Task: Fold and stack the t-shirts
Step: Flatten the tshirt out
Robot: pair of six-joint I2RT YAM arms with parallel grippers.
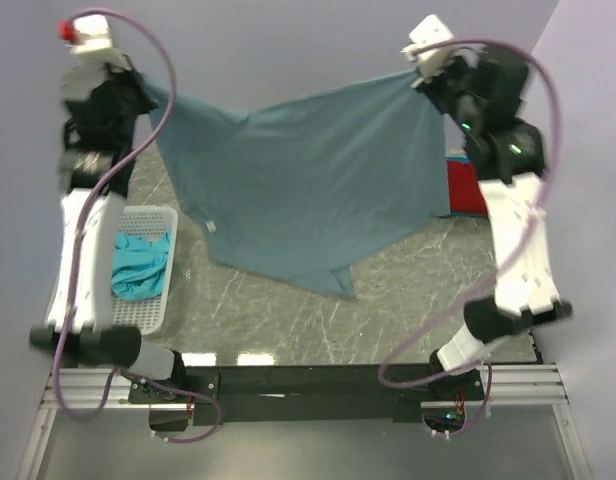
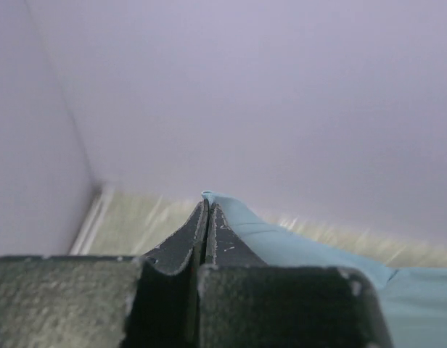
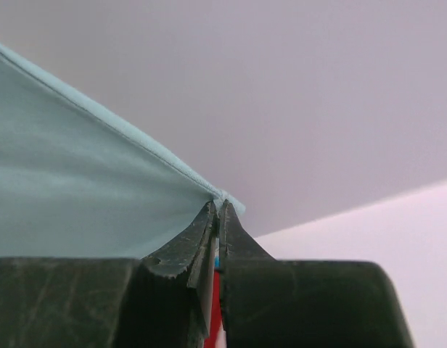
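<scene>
The grey tee [image 1: 308, 190] hangs spread in the air between the two raised arms, over the far half of the bench [image 1: 408, 290]. The left pincer [image 2: 207, 210] is closed on one upper corner of it; in the left wrist view the fingers meet with a small fold of cloth poking out at the tips and the rest trailing off to the right. The right pincer [image 3: 218, 212] is clamped on the other upper corner, the cloth pulled taut away to its left. The top edge sags a little between the two grips. The cloth drops in a wide sheet, and its lowest corner comes to a point above the middle of the bench. Whether that point touches the bench cannot be told. A small white tag [image 1: 212, 226] shows near the left side of the sheet.

A red tee [image 1: 466, 188] lies at the right edge of the bench, partly hidden by the grey tee and the right arm. A teal tee [image 1: 140, 265] sits crumpled in a white basket [image 1: 148, 315] at the left edge, beside the left arm.
</scene>
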